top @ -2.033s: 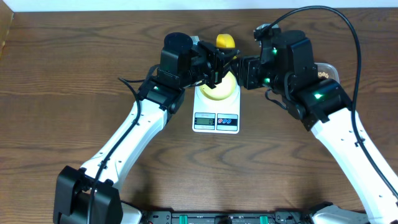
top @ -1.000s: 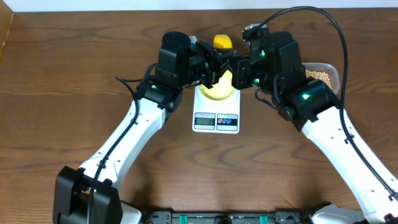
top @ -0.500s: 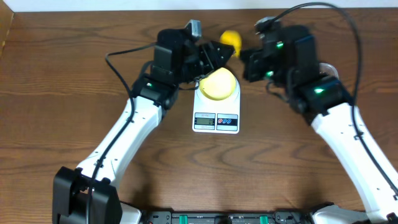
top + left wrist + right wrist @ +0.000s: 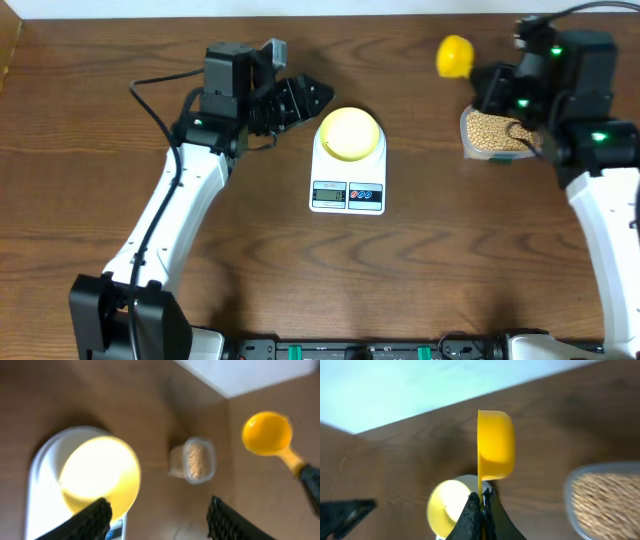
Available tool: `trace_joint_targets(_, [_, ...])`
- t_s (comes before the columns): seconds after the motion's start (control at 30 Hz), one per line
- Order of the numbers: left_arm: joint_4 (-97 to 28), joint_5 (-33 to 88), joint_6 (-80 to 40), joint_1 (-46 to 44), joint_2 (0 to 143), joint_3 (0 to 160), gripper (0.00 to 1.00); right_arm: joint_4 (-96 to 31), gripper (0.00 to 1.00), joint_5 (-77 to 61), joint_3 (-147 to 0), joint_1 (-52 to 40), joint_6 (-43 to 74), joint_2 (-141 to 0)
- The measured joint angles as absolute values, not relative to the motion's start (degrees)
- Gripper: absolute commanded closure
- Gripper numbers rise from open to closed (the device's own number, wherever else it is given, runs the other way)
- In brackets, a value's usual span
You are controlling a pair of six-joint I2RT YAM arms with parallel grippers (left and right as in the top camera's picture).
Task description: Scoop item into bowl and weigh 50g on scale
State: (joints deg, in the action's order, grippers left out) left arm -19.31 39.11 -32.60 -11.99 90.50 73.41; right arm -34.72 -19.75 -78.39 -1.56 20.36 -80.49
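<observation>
The pale yellow bowl [image 4: 350,133] stands on the white scale [image 4: 347,190] and looks empty. My left gripper [image 4: 310,97] hovers just left of the bowl, open and holding nothing; in its wrist view the bowl [image 4: 100,472] lies past the left fingertip of that gripper [image 4: 159,515]. My right gripper [image 4: 486,82] is shut on the handle of a yellow scoop [image 4: 454,55], which hangs above the table, left of the clear container of tan beans [image 4: 492,131]. The right wrist view shows the scoop [image 4: 495,445] turned on its side beyond the shut gripper [image 4: 481,505].
The scale's display and three buttons [image 4: 347,191] face the table's front. The bean container [image 4: 605,497] sits at the right, under the right arm. Brown tabletop [image 4: 100,200] surrounds the scale; a white wall runs along the far edge.
My left gripper opened and drew back to the left, away from the bowl. The right arm carried the scoop away from the bowl, rightward to the bean container.
</observation>
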Motion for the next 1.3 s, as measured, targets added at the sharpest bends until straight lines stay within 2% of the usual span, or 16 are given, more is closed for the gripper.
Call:
trace_joint_targets(0.27, [-33.3,27.9,-24.9,-12.3,90.5,83.5,0.42,-42.5,0.99,-19.7,-78.4,8.6,19.8,-80.5])
trace_joint_targets(0.3, [-33.9,26.3,-24.1,-12.4,90.5,84.6,0.45,-43.2,0.99,-19.7,-78.4,9.2,19.5,-80.5])
trace_joint_targets(0.47, [-34.6,21.8,-22.0,-13.4,90.5,85.5,0.45,-45.5,0.99,-19.9,-78.4,11.1,17.8,-80.5])
trace_joint_targets(0.5, [-34.6,21.2,-21.8,-13.6,90.5,85.5,0.54,-45.9,0.99,-19.9,-78.4,11.4,17.4,-80.5])
trace_joint_targets(0.57, [-34.7,20.5,-21.8,-13.6,90.5,85.5,0.88,-46.6,0.99,-19.8,-78.4,11.8,16.7,-80.5])
trace_joint_targets(0.6, [-34.7,20.4,-21.7,-13.6,90.5,85.5,0.92,-47.0,0.99,-19.9,-78.4,11.9,16.3,-80.5])
trace_joint_targets(0.8, [-42.8,14.2,-30.6,-13.7,90.5,85.5,0.92,-47.6,0.99,-19.9,-78.5,12.1,14.6,-80.5])
trace_joint_targets(1.03, [-58.8,-3.7,-58.7,-13.6,90.5,84.3,0.92,-47.5,0.99,-19.9,-78.5,12.1,14.0,-80.5])
trace_joint_targets(1.17, [-59.4,-6.6,-71.8,-14.4,90.5,80.3,0.92,-47.5,0.99,-19.9,-78.5,12.1,14.0,-80.5])
trace_joint_targets(1.3, [-53.4,-7.7,-80.9,-17.7,90.6,73.3,0.92,-47.5,0.99,-19.9,-78.5,12.1,14.0,-80.5])
